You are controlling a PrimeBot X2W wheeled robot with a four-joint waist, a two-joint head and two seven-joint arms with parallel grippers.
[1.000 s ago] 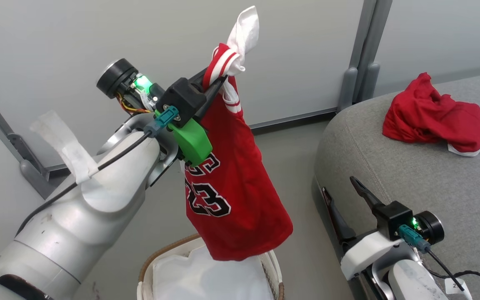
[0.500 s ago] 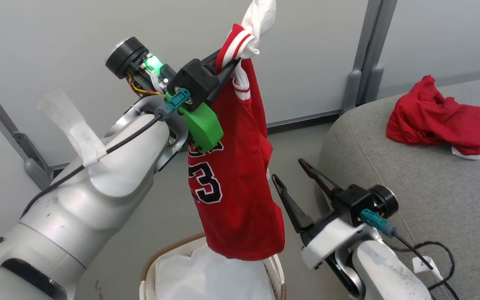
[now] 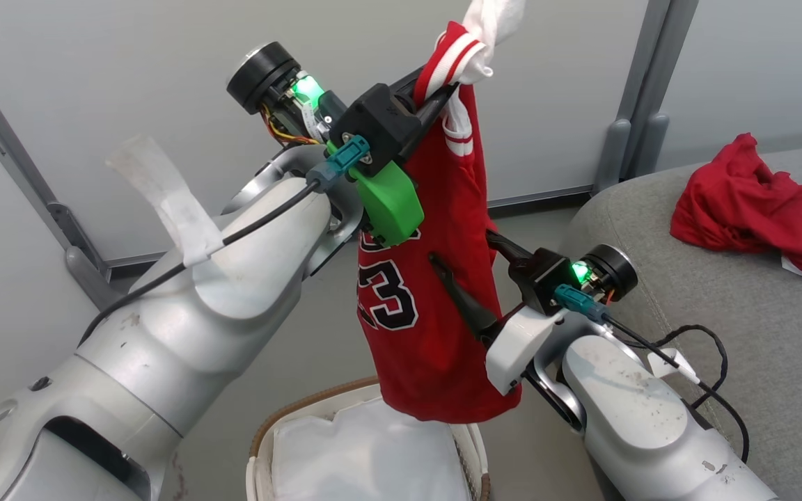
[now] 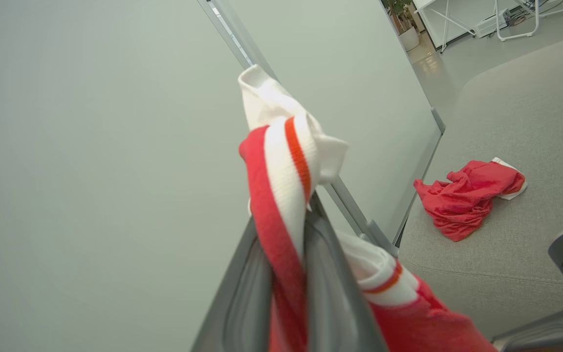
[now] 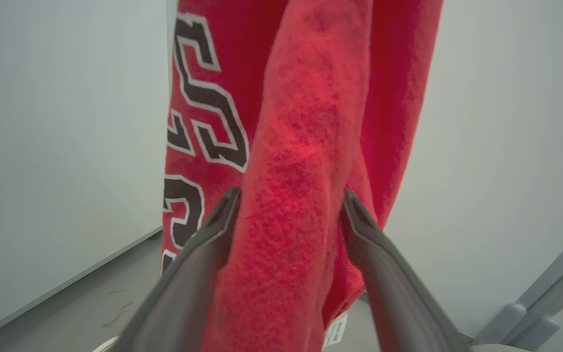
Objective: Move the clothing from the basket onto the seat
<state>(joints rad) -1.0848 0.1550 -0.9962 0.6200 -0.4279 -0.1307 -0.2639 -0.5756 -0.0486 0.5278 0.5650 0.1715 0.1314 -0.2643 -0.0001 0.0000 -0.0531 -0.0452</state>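
Jersey (image 3: 430,369) hem above basket (image 3: 256,445) rim, seat (image 3: 777,313) near

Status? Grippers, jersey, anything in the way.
Left gripper shut on jersey trim, jersey hanging above basket. Right gripper open, fingers either side of a jersey fold. Red garment lies on sofa. Right arm between jersey and sofa.

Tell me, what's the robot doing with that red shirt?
The left gripper holds a red jersey up by its striped shoulder strap, so it hangs over the basket. The right gripper is open, with one finger on each side of the hanging cloth. Another red garment lies on the grey sofa.
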